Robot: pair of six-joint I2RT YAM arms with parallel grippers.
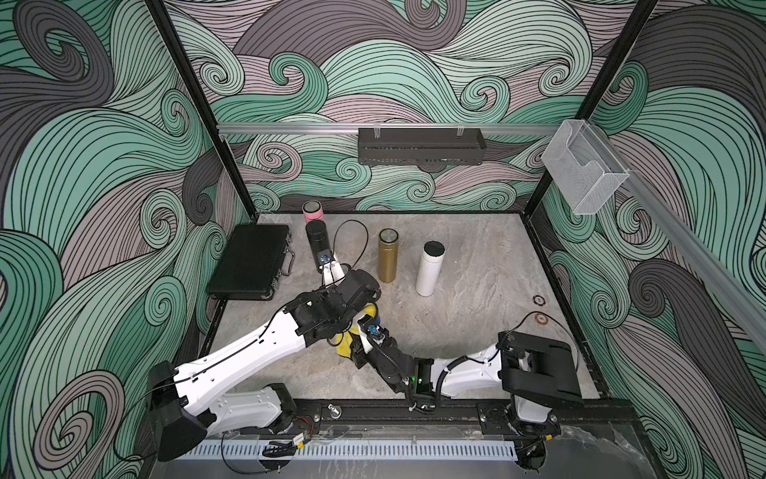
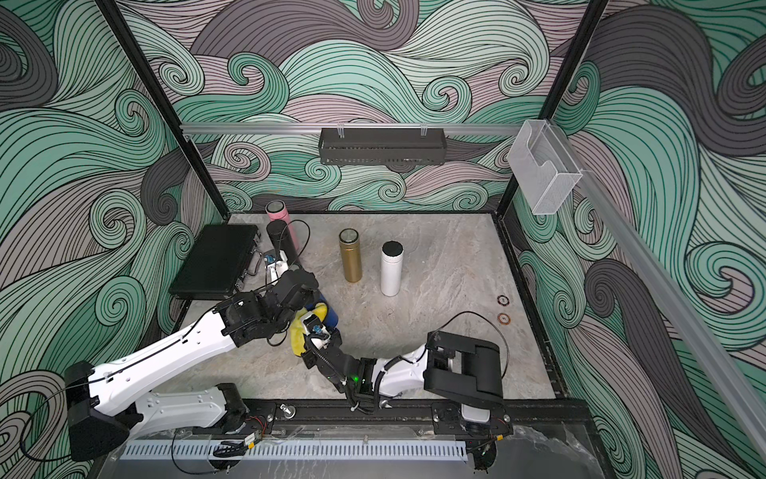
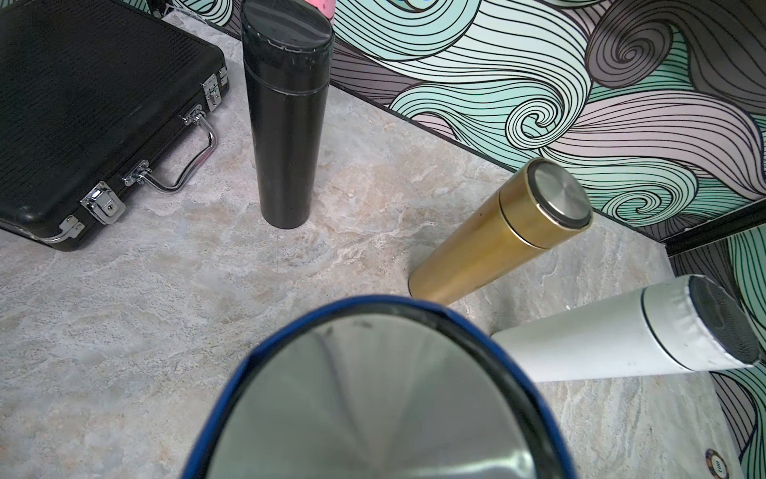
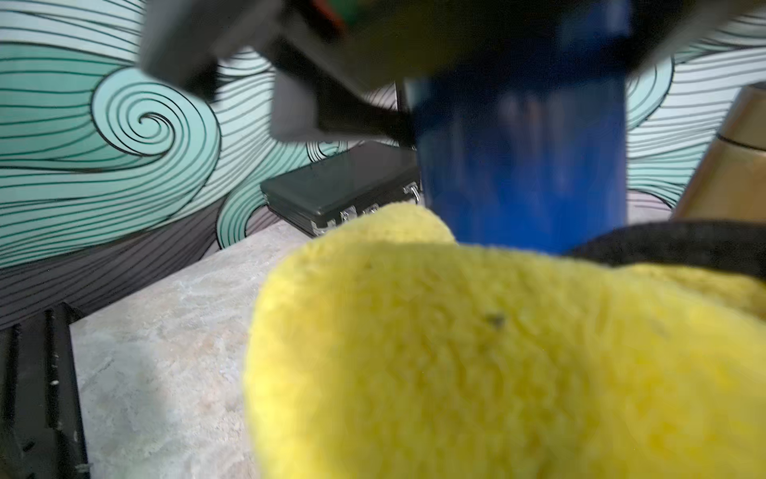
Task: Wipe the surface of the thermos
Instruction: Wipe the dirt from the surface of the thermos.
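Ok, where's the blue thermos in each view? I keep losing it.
Both top views: blue thermos, mid-table under the left arm, a blue sliver beside the yellow cloth.
Left wrist: close up in the foreground, steel lid with blue rim.
Right wrist: blurred blue body just behind the yellow cloth.
Shared landmark: the black case, in all four.

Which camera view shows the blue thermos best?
The right wrist view: the blue thermos shows most of its side there, though blurred, behind the yellow cloth. The left wrist view shows only its steel lid from close above. In both top views the arms hide all but a blue sliver.
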